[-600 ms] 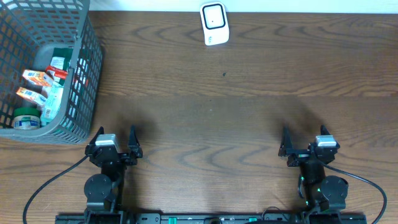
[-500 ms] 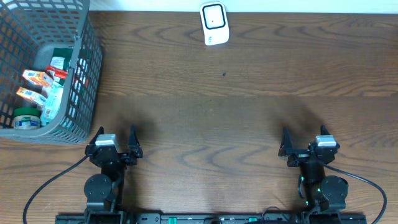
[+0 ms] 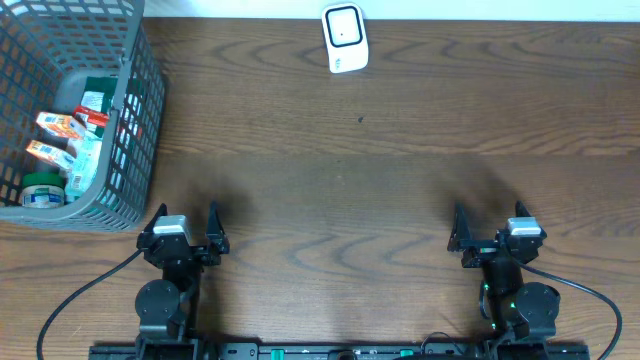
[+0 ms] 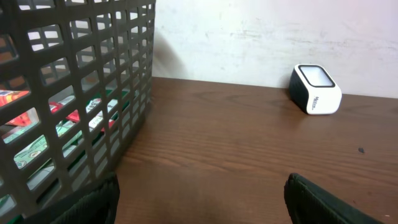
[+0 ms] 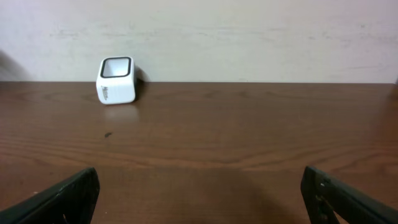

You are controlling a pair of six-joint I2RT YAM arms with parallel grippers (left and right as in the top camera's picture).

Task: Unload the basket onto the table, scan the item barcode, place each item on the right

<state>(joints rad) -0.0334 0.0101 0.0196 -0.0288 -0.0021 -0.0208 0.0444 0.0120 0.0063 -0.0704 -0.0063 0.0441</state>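
A white barcode scanner (image 3: 344, 38) with a pale, dark-rimmed window stands at the table's far edge, centre; it also shows in the left wrist view (image 4: 315, 89) and the right wrist view (image 5: 116, 80). Several packaged items (image 3: 62, 140) lie inside a grey mesh basket (image 3: 135, 130) at the far left, seen through its wall (image 4: 74, 112). My left gripper (image 3: 184, 226) rests open near the front edge, just in front of the basket, nothing between its fingers. My right gripper (image 3: 492, 226) sits open at the front right, also empty.
The brown wooden table (image 3: 340, 180) stretches between the grippers and the scanner. A pale wall (image 5: 249, 37) rises behind the table's far edge. The basket's tall wall stands close on the left of my left gripper.
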